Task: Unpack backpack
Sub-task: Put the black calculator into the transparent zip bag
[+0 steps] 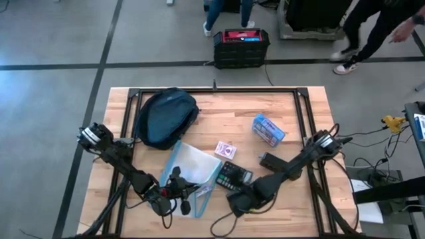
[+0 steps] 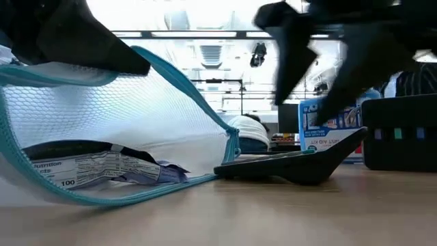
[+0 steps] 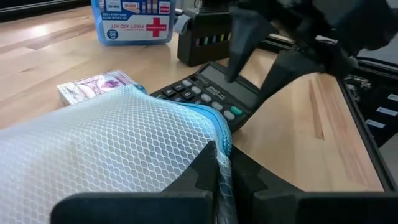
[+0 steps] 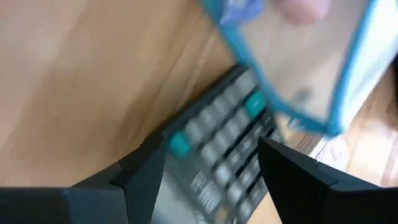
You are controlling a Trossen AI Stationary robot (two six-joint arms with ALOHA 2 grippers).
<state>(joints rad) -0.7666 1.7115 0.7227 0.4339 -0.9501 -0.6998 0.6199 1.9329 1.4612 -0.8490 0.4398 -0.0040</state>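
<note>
The dark blue backpack [image 1: 166,116] lies on the table at the far left, touched by neither gripper. Near the front edge lies a white mesh pouch [image 1: 190,169] with a teal zipper rim; a printed packet [image 2: 89,167] rests inside it. My left gripper [image 1: 180,192] is shut on the pouch's rim. A black calculator [image 1: 234,176] lies on the table just right of the pouch. Above it hangs my right gripper [image 4: 211,158], open, with its fingers [image 2: 293,55] clear of the calculator [image 2: 293,167]. My left gripper pinches the teal zipper rim [image 3: 221,146] at the pouch's open mouth between its two fingers. They come from the left, slanting slightly down. The held upper rim stands raised, so the mouth gapes, while the lower rim [image 2: 136,195] and the pouch's body lie on the table.
A pack of cards [image 1: 226,150], a blue first-aid box [image 1: 267,129] and a black box [image 1: 272,161] lie to the right of the backpack. A black metal frame [image 1: 219,91] borders the table. On the floor beyond stands a red-topped black case [image 1: 240,45], with people walking nearby.
</note>
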